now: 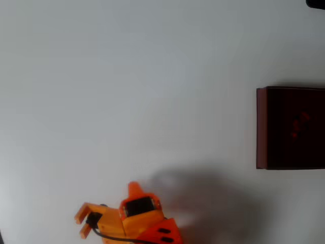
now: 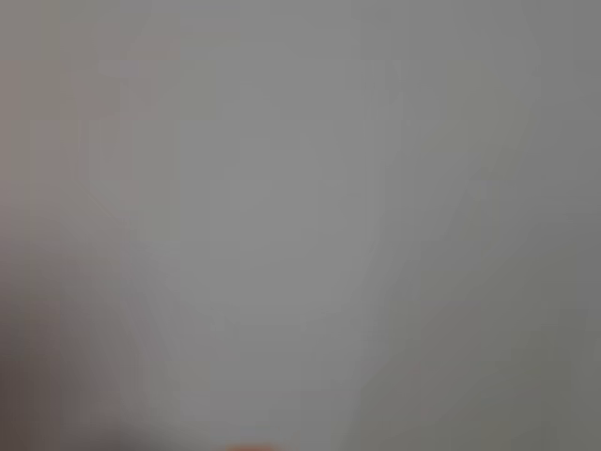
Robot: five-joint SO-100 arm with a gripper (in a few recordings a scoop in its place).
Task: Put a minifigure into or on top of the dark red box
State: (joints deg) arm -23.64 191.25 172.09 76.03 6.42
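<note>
The dark red box (image 1: 262, 127) sits at the right edge of the white table (image 1: 127, 91) in the overhead view. Deep in its dark inside there are faint red spots. These look like the minifigure (image 1: 299, 124) lying in the box, though it is too dim to be sure. The orange arm is far from the box, down at the bottom edge of the table. Its jaws (image 1: 84, 221) point left, stand a little apart, and hold nothing. The wrist view is a grey blur. So the job looks done: the little figure seems to be in the box, and nothing looks left to do.
</note>
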